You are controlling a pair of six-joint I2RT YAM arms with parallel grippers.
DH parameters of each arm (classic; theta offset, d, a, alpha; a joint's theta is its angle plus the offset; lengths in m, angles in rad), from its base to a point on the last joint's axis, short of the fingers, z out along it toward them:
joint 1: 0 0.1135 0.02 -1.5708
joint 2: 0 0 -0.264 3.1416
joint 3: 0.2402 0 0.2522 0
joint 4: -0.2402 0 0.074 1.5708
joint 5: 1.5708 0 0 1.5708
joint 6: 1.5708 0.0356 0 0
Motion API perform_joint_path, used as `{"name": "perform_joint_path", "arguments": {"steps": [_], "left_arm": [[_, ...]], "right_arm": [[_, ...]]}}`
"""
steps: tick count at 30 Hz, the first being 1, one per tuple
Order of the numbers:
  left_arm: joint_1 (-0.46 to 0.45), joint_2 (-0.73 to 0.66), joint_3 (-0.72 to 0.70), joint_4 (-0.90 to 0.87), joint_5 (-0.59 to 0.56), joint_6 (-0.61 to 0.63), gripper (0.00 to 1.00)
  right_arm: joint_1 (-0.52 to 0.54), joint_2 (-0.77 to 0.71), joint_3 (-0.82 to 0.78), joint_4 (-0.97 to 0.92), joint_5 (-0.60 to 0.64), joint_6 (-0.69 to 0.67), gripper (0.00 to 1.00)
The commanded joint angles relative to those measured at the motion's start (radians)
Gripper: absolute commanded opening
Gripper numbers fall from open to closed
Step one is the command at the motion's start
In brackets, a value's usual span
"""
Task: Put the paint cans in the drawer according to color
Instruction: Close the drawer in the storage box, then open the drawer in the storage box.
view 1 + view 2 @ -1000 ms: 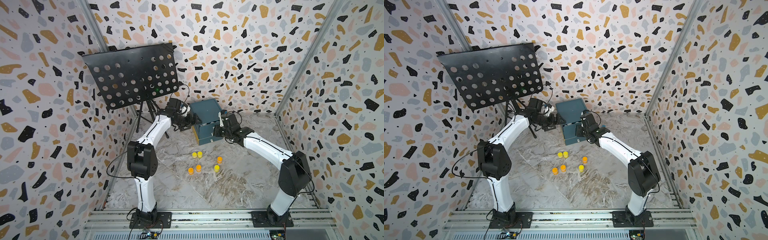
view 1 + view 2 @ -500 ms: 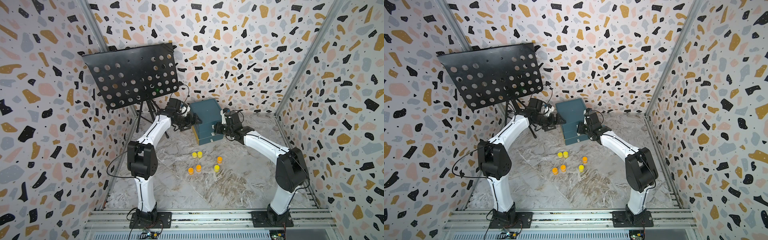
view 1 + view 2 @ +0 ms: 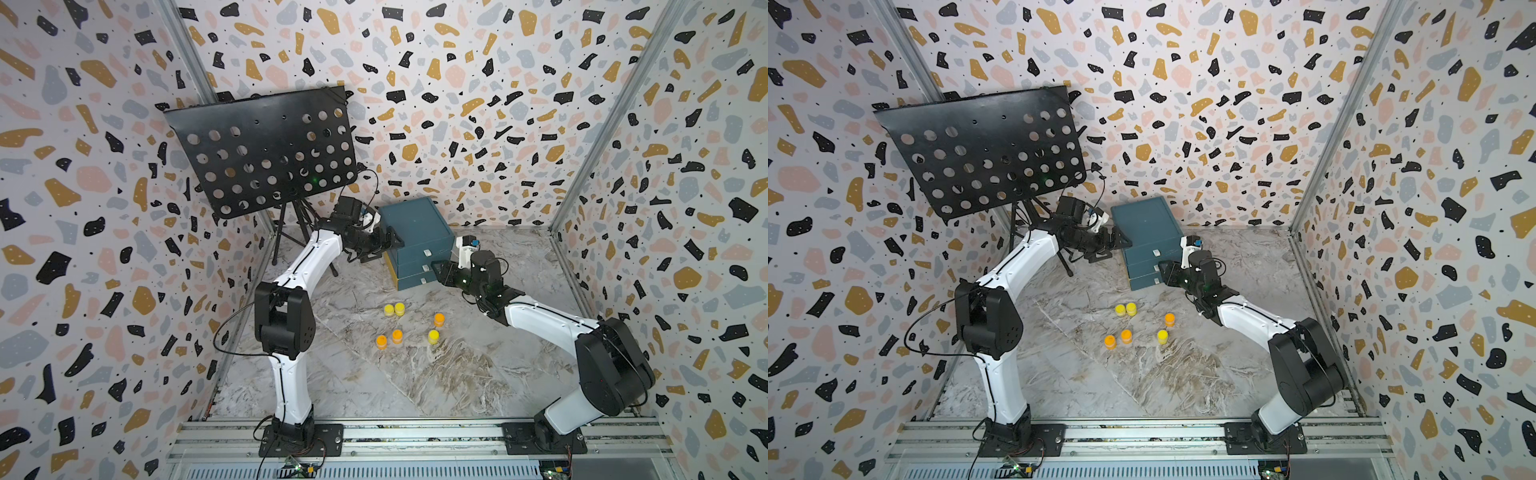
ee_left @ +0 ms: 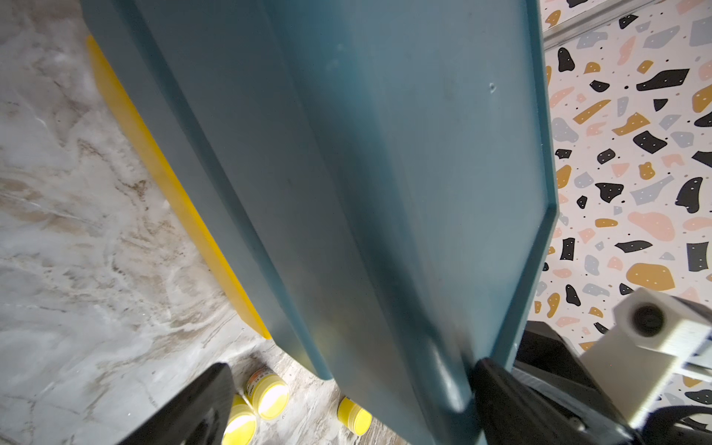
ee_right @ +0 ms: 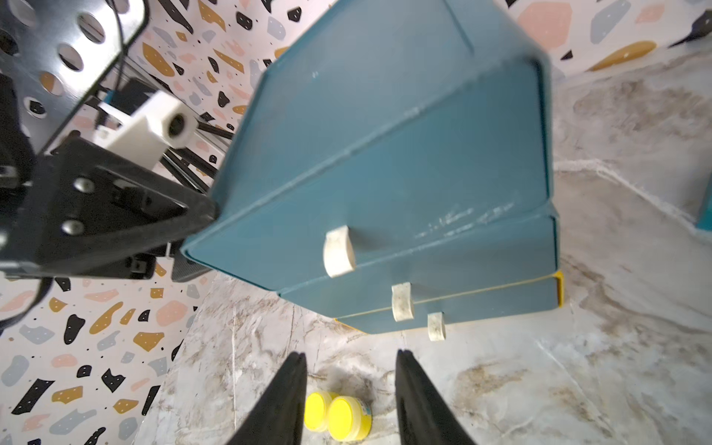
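The marble-patterned worktop carries a blue three-drawer cabinet at the far middle, with a black music stand to its left. Nearer, around the centre, stand three yellow paint cans, two of them touching, and three orange paint cans.

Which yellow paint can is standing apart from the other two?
The yellow can beside the lone orange can; the other two yellows sit paired closer to the drawer unit.
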Motion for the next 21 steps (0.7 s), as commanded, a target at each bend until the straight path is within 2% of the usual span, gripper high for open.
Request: {"name": "perform_joint_path", "arguments": {"steps": [1,21], "left_arm": [[0.004,0.026,-0.005,-0.045,-0.021,0.011,1.0],[0.004,0.028,-0.002,-0.046,-0.015,0.012,1.0]], "right_arm": [[0.001,0.029,-0.019,0.161,-0.018,0.091,0.46],[0.0,0.245,0.069,0.26,0.032,0.172,0.54]]}}
